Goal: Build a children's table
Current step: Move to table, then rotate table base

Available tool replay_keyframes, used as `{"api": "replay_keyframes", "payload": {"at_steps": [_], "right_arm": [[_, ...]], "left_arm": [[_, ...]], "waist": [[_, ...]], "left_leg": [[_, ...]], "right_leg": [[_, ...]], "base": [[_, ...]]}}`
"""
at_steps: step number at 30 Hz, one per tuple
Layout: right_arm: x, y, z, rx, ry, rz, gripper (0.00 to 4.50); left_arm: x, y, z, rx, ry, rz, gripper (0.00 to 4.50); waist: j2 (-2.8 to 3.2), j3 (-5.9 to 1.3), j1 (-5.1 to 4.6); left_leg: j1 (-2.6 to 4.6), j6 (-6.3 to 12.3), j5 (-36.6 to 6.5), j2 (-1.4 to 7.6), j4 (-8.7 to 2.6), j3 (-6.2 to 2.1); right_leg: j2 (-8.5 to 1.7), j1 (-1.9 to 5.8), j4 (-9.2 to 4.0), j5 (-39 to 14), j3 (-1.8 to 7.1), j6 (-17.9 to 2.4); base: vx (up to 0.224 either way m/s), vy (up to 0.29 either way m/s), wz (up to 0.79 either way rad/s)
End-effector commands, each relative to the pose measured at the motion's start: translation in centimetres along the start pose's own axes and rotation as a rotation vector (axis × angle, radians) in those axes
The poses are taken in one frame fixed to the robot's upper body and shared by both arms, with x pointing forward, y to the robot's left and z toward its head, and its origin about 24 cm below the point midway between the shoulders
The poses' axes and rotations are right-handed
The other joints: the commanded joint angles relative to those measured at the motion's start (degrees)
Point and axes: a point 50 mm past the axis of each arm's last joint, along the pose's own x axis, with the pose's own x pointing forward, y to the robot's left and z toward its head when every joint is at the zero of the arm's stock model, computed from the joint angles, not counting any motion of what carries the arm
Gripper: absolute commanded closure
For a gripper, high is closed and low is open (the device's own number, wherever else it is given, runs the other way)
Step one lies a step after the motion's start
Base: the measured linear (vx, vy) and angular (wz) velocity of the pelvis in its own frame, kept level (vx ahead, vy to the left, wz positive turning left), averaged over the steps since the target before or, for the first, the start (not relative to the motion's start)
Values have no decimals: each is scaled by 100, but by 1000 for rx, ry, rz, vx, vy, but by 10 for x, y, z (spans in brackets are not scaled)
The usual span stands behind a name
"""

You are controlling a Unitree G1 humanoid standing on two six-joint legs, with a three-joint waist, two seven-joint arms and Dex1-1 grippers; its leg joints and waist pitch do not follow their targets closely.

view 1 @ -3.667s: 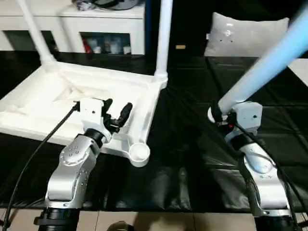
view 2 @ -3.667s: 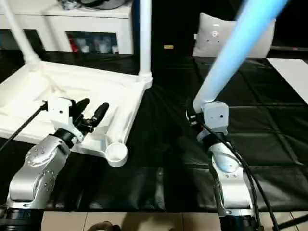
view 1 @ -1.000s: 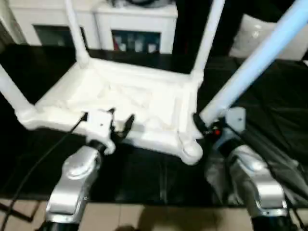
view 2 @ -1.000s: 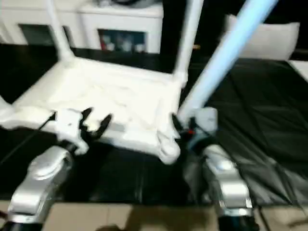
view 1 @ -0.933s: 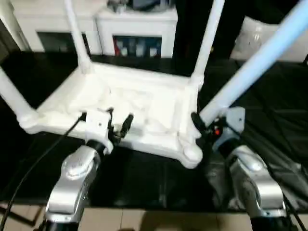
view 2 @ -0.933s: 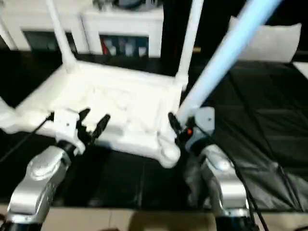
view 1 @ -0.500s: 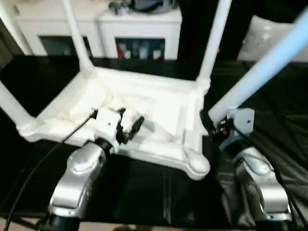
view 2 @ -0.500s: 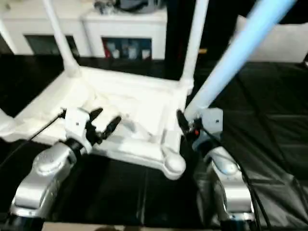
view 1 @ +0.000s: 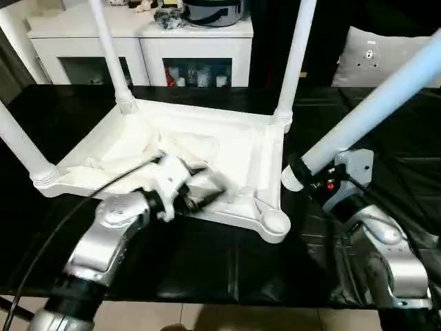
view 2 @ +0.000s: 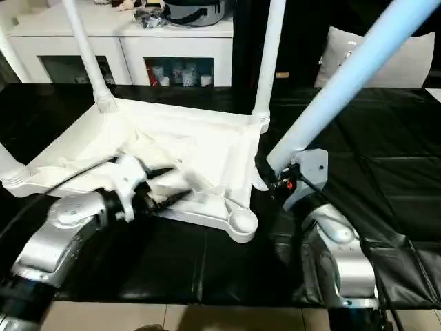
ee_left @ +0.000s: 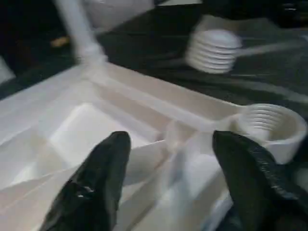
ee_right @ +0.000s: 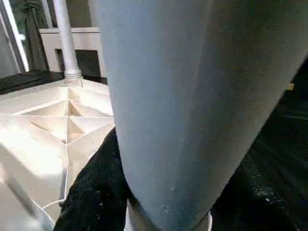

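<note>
Left claw now over tabletop

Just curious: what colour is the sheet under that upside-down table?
Black, slightly glossy sheet beneath the white tabletop; clearest in the left eye view.

You have the tabletop lying underside up on the mat, three legs standing in its corners. The near right socket is empty. Behind stands the cabinet; a pillow lies back right.
</note>
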Motion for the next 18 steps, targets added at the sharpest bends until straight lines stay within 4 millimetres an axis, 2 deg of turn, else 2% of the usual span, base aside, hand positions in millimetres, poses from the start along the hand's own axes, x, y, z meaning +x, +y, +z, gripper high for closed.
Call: {"api": "replay_keyframes", "payload": {"at_steps": [1,3,5,6,7,9,10,12,13,14,15,16,18], "right_arm": [[2,-3,6,-28,-19,27,263],[2,-4,5,-35,-9,36,263],[1,-4,4,-35,-3,53,263],[1,-4,4,-34,-3,55,263],[0,-3,4,-26,-1,67,263],[-1,-3,3,-19,1,77,263],[-1,-3,3,-18,2,77,263],[-2,-3,2,6,11,79,263],[-3,-2,1,26,17,96,263],[-4,0,1,38,20,109,263],[-4,0,1,37,19,110,263],[-4,1,1,30,18,112,263],[-4,1,1,31,14,117,263]], "left_arm": [[3,1,1,17,20,-104,170],[8,0,-1,14,48,-168,182],[12,-2,-4,22,86,-245,192],[12,-2,-4,22,90,-251,200],[12,-3,-7,24,119,-289,211],[12,-3,-12,30,156,-332,226],[12,-3,-14,38,172,-346,234],[14,0,-16,54,195,-356,251],[15,1,-17,59,200,-359,260],[17,3,-17,68,205,-359,268],[17,3,-17,70,206,-361,276],[18,4,-17,73,208,-365,276],[19,5,-17,76,211,-371,308]], "waist": [[-37,-290,8],[-50,-312,19],[-31,-354,15],[-21,-366,13],[-12,-413,8],[-2,-438,12],[-7,-424,12],[5,-404,19],[-2,-385,17],[24,-368,28],[13,-365,27],[5,-358,25],[10,-351,29]], "left_leg": [[11,-23,-1302,336,-539,-67],[6,17,-1074,332,-517,-46],[-23,120,-684,337,-486,-32],[-24,154,-603,332,-475,-28],[-36,264,-310,333,-426,-14],[-35,379,-118,336,-395,-4],[-44,460,-100,330,-390,9],[-38,463,-306,346,-408,10],[-28,433,-472,352,-423,15],[-15,383,-658,363,-445,8],[2,311,-827,383,-457,9],[0,282,-868,390,-469,9],[-2,208,-913,390,-477,18]], "right_leg": [[-440,145,-574,-1404,253,-1051],[-430,161,-550,-1060,248,-1112],[-411,189,-476,-243,219,-1249],[-404,195,-461,-60,215,-1272],[-403,214,-391,596,203,-1378],[-400,206,-360,973,197,-1454],[-394,197,-359,1100,190,-1507],[-415,199,-382,894,187,-1559],[-413,197,-415,644,190,-1565],[-425,194,-440,375,192,-1585],[-431,184,-453,138,196,-1588],[-432,187,-459,60,198,-1585],[-439,181,-469,-84,203,-1568]], "base": [[0,0,0],[0,0,0],[0,0,0],[0,0,0],[0,0,0],[0,0,0],[0,0,0],[0,0,0],[0,0,0],[0,0,0],[0,0,0],[0,0,0],[0,0,0]]}}
